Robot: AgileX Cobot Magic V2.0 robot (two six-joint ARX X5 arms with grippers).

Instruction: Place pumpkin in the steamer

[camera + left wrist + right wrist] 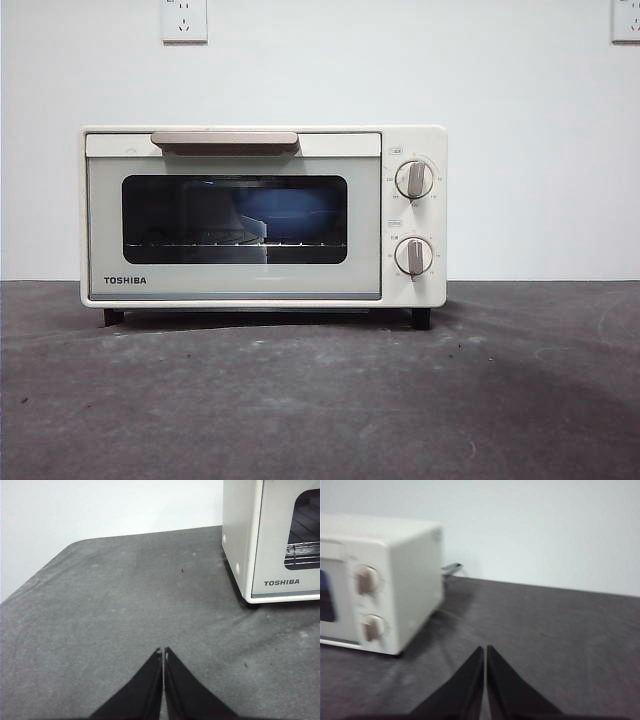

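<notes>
The cream-white steamer (pixel 262 290) stands at the back of the dark table with its glass door closed and its bar handle (pixel 224 140) at the top. A blue shape shows dimly behind the window, on the wire rack. The pumpkin is out of view in every frame. My left gripper (pixel 163 653) hovers over bare table off the steamer's (pixel 272 560) TOSHIBA-marked end, jaws shut and empty. My right gripper (pixel 485 650) hangs over the table off the knob end of the steamer (pixel 400 580), also shut on nothing. Neither arm appears in the front view.
Two round knobs (pixel 414 180) sit on the steamer's right panel. A white wall rises right behind the table, with sockets (pixel 184 20) high up. A grey cable (pixel 452 568) pokes out behind the steamer. The table's rounded edge (pixel 60 555) curves past the left gripper.
</notes>
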